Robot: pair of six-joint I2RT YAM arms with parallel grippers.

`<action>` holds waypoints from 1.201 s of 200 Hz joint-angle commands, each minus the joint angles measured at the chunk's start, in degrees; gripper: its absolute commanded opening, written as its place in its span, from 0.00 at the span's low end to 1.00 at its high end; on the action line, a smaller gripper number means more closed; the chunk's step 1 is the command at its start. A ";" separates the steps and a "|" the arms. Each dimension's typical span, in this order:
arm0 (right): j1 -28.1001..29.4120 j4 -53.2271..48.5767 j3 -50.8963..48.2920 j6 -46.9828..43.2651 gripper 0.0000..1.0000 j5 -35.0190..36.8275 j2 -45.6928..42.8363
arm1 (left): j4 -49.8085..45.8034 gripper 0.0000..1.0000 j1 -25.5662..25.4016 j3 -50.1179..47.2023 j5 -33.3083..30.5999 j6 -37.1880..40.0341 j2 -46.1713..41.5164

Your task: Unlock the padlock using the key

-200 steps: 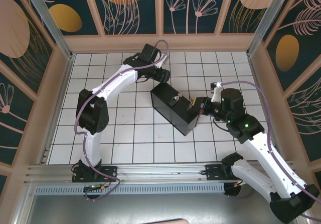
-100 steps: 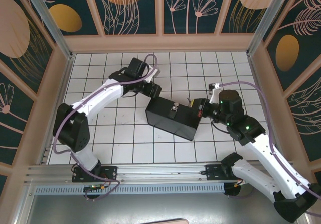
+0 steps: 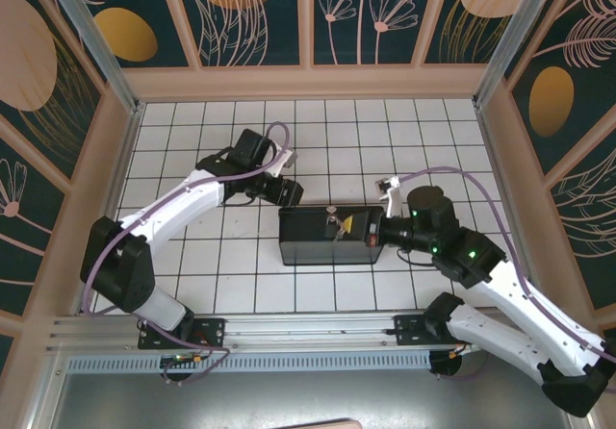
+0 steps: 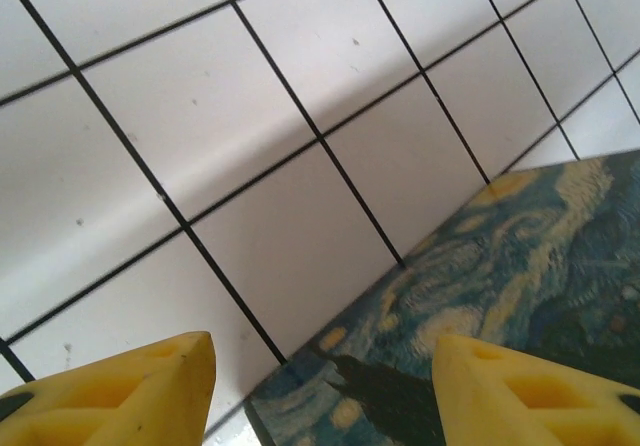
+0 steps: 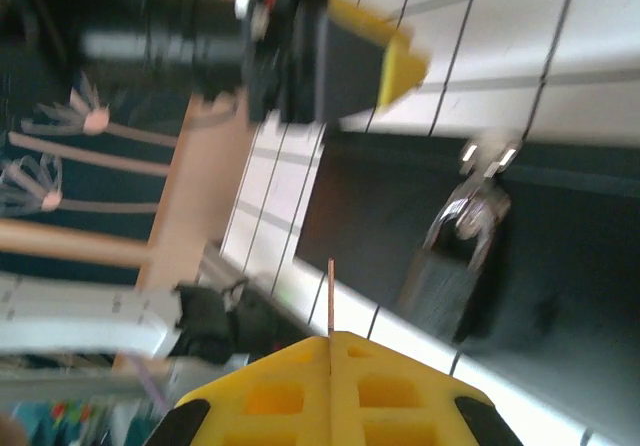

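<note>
From above, my right pincer is over the right end of the box mid-frame, my left pincer by its upper-left corner; my left wrist shows that pincer wide over the desk; my right wrist shows the right one pinching the key at bottom centre, padlock right of centre.

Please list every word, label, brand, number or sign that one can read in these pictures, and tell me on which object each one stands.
No readable text.
Painted box: a swirling picture, no lettering.
Padlock: too blurred to tell whether it bears a brand or number.
Wall panels: drawings of flowers and leaves, no words.
</note>
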 commanded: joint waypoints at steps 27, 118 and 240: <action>10.61 -1.64 -4.03 8.12 0.00 3.01 -4.89 | -3.85 0.61 0.17 13.08 -3.30 1.27 4.32; 20.97 6.40 -15.02 20.39 0.00 23.33 -8.79 | -0.38 0.57 -2.30 13.32 -6.80 -6.45 1.31; 7.54 21.71 -24.34 9.39 0.00 5.89 -6.22 | -0.93 0.57 -3.50 16.83 -9.89 -6.07 4.70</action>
